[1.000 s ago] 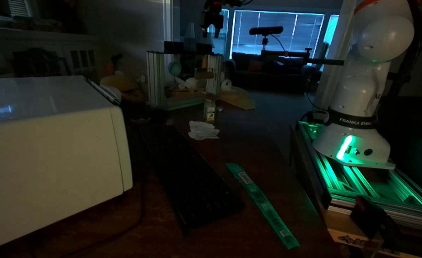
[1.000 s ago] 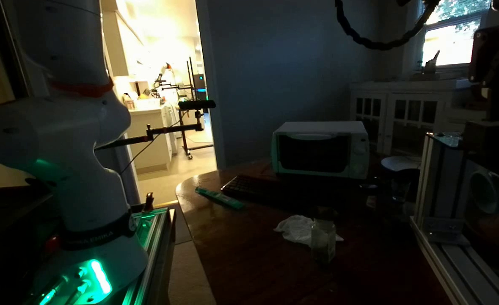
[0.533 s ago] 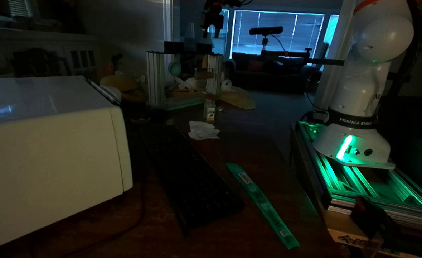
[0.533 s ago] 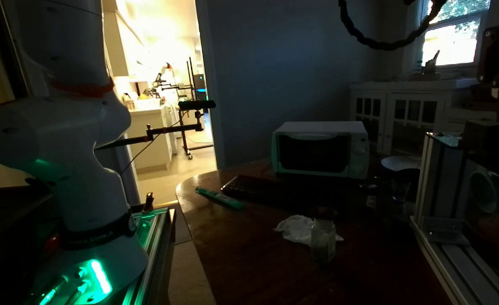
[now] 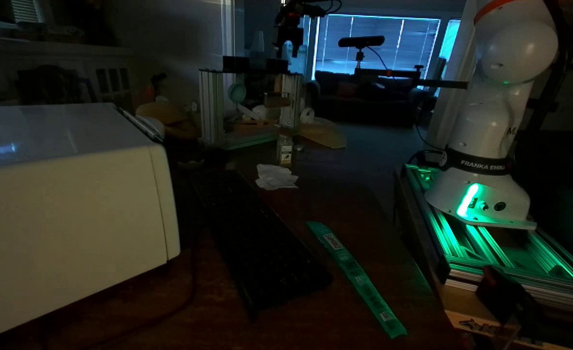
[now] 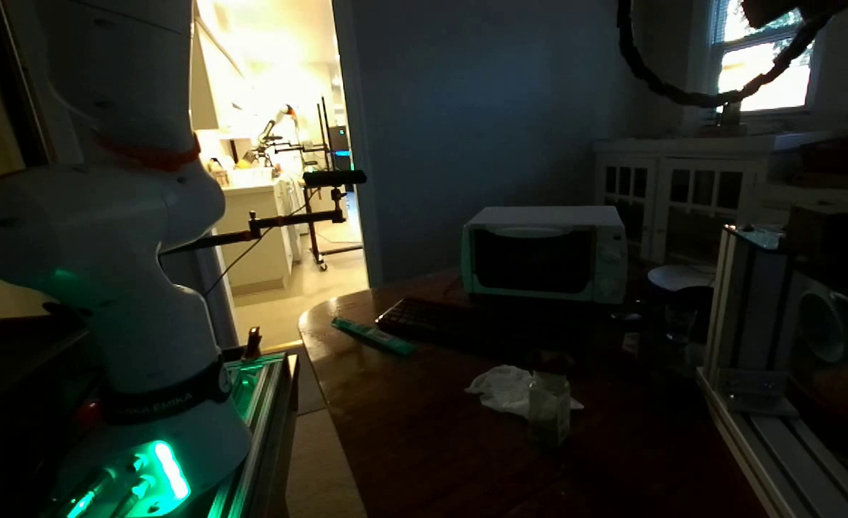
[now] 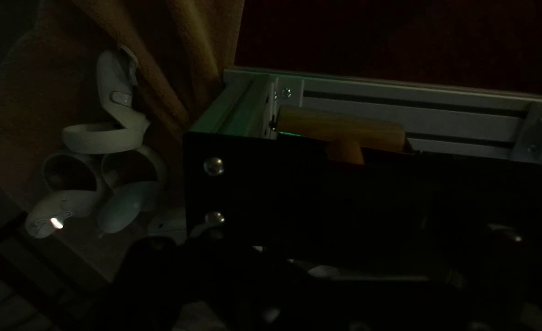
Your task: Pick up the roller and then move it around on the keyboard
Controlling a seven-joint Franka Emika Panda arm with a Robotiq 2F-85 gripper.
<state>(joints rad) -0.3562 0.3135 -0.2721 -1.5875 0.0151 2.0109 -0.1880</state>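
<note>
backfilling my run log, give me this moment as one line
pincer: open, empty, above metal frame | likely roller: partly hidden, not held | keyboard: on table, untouched

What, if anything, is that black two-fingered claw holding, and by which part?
Nothing: the black claw hangs open, with a bare gap. The brown wooden cylindrical roller sits lower down, ungripped.

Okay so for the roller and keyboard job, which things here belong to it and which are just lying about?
Part of the job:
- keyboard
- roller, partly hidden
- robot's fingers, open

Just lying about:
- green strip
- crumpled white sheet
- small jar
- toaster oven
</note>
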